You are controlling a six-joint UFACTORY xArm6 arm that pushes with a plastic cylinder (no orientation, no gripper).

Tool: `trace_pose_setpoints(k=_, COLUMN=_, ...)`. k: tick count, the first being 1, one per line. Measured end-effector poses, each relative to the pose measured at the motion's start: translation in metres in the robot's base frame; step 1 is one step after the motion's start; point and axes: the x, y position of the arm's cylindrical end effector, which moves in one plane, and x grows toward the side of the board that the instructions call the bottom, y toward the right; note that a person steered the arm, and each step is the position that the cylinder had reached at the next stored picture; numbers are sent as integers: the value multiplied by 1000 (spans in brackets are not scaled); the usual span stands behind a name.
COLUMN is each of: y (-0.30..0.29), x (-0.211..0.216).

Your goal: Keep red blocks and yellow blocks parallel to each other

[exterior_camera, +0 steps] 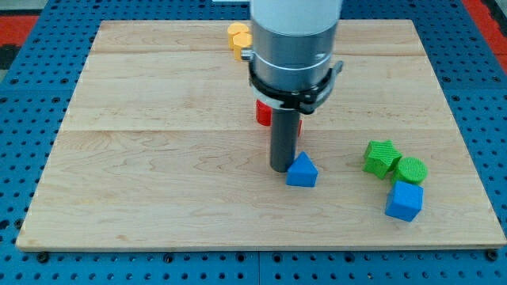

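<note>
Standing in for a hand, a straight dark rod is hanging down from the arm's fat grey housing, so nothing is opening, closing or holding anything; my tip (280, 169) is resting on the wooden bench (158, 190) just to the view's left of the blue triangular block (302, 171), so near that I cannot tell whether the two are touching. That housing is filling the upper middle of the view and blocking a good deal. A red block (263, 112) is peeking out from behind the rod, only its left part showing, so its shape is hard to make out; a thin sliver of red is also showing on the rod's right side, and whether it belongs to the same block or another I cannot tell. Up near the bench's top edge, a yellow block (238, 37) is sticking out from behind the housing on the view's left, rounded or many-sided, the rest of it hidden; it may be more than one piece. Over on the view's right, well apart from the rod, a green star-shaped block (382, 157), a green round block (411, 169) and a blue cube (405, 200) are sitting bunched together, seemingly touching one another.
</note>
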Motion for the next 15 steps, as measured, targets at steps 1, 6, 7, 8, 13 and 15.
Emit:
trace_pose_setpoints(k=1, y=32, x=9)
trace_pose_setpoints(k=6, y=15, x=-58)
trace_pose_setpoints(k=7, y=-1, x=-81)
trace_pose_setpoints(k=8, y=-18, x=-86)
trace_pose_setpoints(k=13, y=-57, x=-184)
trace_pose_setpoints(k=15, y=-54, x=-199)
